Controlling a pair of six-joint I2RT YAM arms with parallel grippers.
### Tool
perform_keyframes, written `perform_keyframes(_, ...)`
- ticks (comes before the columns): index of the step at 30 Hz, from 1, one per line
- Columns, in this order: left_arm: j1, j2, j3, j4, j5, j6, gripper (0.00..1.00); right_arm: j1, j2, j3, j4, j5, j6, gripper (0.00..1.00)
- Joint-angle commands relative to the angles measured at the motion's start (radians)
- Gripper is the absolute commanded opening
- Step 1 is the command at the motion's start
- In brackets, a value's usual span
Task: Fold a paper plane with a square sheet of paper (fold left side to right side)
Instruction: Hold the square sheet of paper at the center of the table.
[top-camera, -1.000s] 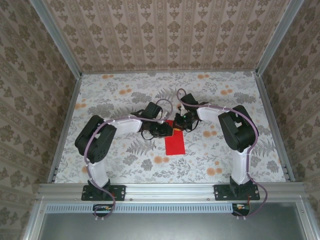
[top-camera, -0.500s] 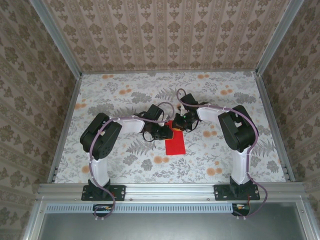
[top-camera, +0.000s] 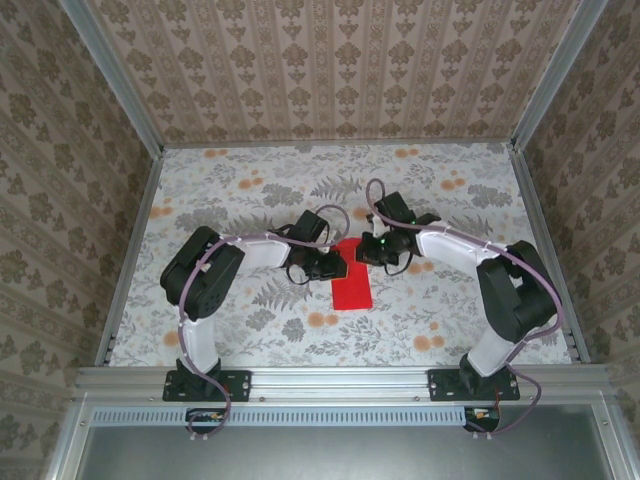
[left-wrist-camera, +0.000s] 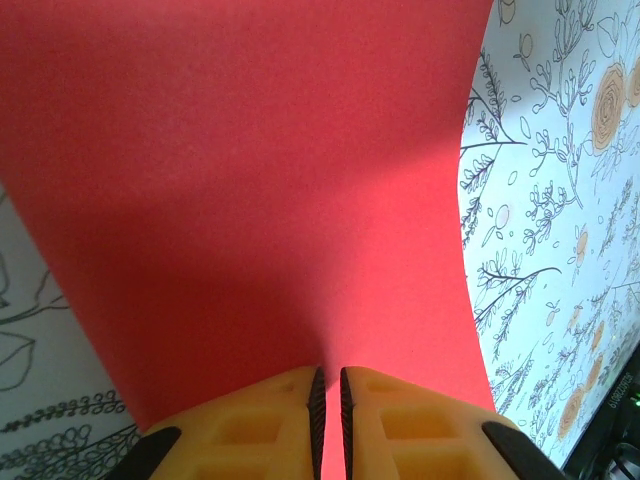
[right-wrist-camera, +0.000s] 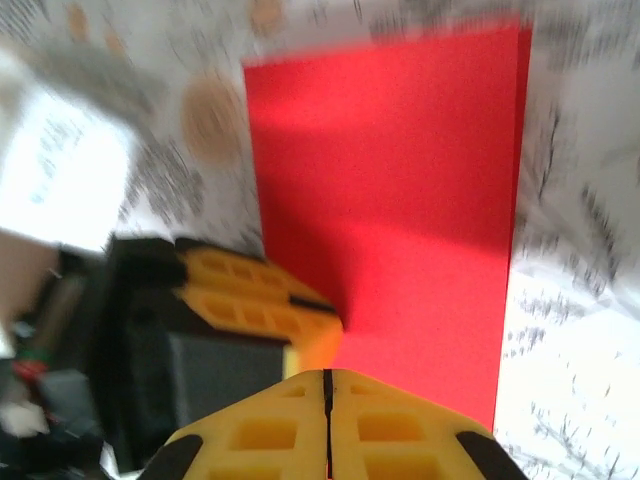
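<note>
Report from the remote station. I find 1 bright red sheet of thin paper (top-camera: 352, 288) lying flat on the floral-printed tablecloth (top-camera: 250, 190), near the middle of the table and between the 2 arms. From above it reads as a rectangle, longer than it is wide, with only its red face showing.

The left gripper (top-camera: 337, 268) sits at the sheet's far left edge. In the left wrist view its yellow fingers (left-wrist-camera: 270, 420) are drawn almost together, with only a thin slit between them, and the red sheet (left-wrist-camera: 250, 180) spreads out directly ahead of the tips. I cannot tell whether the paper's edge is caught in that slit or merely lies under the tips.

The right gripper (top-camera: 366, 253) is at the sheet's far right corner. In the right wrist view its yellow fingers (right-wrist-camera: 260, 435) are pressed fully together, holding nothing, with the tips at the edge of the sheet (right-wrist-camera: 400, 200). That picture is blurred.
</note>
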Motion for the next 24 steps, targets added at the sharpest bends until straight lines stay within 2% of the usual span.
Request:
perform_keyframes(1,-0.013,0.003,-0.029,-0.049,-0.047,-0.004,0.16,0.040,-0.007,-0.069,-0.045,-0.013,0.037,0.06)
perform_keyframes(13,-0.011,-0.015,0.001,-0.054,-0.038,-0.001,0.16,0.064,0.086,-0.109,-0.084,0.032,0.044,0.06)
perform_keyframes(24,0.012,-0.021,0.084,-0.080,-0.030,0.025,0.21,0.064,0.118,-0.122,-0.108,0.051,0.032,0.05)
